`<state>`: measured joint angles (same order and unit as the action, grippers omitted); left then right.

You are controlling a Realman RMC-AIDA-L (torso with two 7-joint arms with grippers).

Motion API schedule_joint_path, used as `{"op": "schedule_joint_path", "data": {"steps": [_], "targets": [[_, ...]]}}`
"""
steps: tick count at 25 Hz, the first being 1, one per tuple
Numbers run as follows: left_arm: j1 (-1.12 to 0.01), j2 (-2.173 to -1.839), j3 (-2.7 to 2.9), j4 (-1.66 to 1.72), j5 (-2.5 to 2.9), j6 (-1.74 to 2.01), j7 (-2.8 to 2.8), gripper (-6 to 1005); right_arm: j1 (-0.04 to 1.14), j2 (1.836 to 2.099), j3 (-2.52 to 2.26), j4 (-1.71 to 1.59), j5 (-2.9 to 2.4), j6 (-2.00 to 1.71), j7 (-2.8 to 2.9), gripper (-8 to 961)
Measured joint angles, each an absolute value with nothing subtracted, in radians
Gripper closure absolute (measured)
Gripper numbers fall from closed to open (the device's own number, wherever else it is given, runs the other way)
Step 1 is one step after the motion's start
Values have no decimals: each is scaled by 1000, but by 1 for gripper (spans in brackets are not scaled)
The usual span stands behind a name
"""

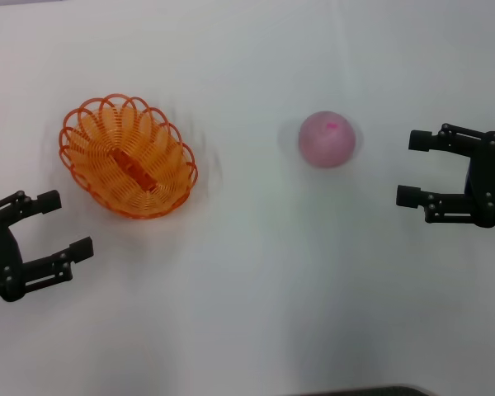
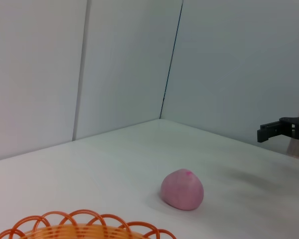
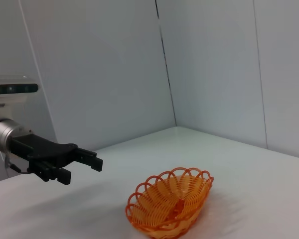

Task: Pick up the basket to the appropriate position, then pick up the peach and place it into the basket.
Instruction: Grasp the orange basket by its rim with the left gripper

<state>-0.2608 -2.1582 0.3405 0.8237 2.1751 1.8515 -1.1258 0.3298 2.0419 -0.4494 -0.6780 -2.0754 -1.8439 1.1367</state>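
Head view: white tabletop (image 1: 256, 313)
basket (image 1: 129, 157): oval orange wire, looped rim, holds no peach, left side
peach (image 1: 327, 139): smooth pink ball, right of basket, apart
left gripper (image 1: 56, 224): jaws open
right gripper (image 1: 412, 168): jaws open

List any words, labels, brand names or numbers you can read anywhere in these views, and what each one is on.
None: no readable text shows in any view.
The basket carries no label.
The peach has only a small magenta mark, not writing.
The left pincer and right pincer, both open, show no markings.
The table is plain white.
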Motion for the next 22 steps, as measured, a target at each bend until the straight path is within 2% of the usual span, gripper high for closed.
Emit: {"op": "schedule_joint_path", "data": {"steps": [22], "targets": [[-265,-2158,348,824,2175,1851,-1126,157,330,2043,-449,-678,-2075,-1842,1137,52]]}}
